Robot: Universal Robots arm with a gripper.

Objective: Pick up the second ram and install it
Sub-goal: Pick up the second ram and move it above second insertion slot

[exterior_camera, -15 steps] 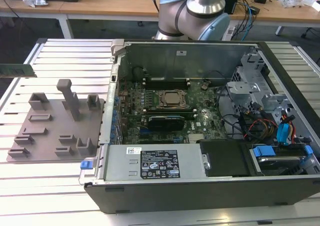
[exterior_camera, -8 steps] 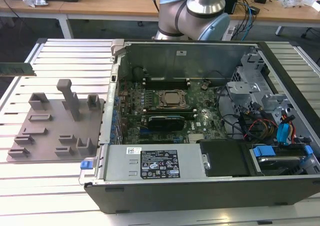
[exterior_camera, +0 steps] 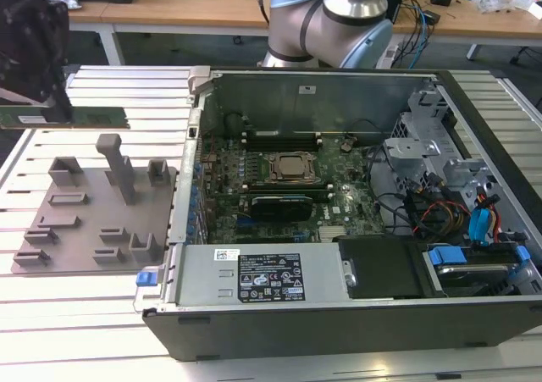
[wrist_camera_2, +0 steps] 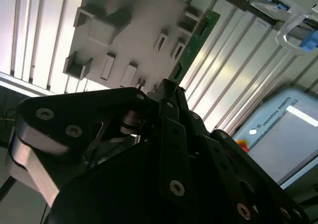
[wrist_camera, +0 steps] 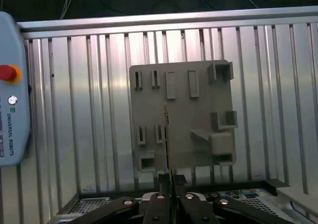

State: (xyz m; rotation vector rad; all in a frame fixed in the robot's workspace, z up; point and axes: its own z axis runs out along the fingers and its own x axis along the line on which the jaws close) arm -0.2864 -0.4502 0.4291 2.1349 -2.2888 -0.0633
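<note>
The second ram (exterior_camera: 80, 117) is a long green stick held level in the air at the exterior view's left, above the grey fixture plate (exterior_camera: 93, 204). My black gripper (exterior_camera: 58, 104) is shut on it near its middle. In the second wrist view the ram (wrist_camera_2: 196, 37) juts out from between the closed fingers (wrist_camera_2: 169, 92) over the plate. The first wrist view shows the ram (wrist_camera: 167, 134) edge-on as a thin line rising from the gripper (wrist_camera: 169, 180).
An open computer case (exterior_camera: 254, 310) sits right of the plate, with the green motherboard (exterior_camera: 347, 204), CPU socket (exterior_camera: 292, 168) and black memory slots (exterior_camera: 284, 136) inside. Cables and drive bays (exterior_camera: 457, 221) crowd its right side. A teach pendant (wrist_camera: 10, 110) lies on the slatted table.
</note>
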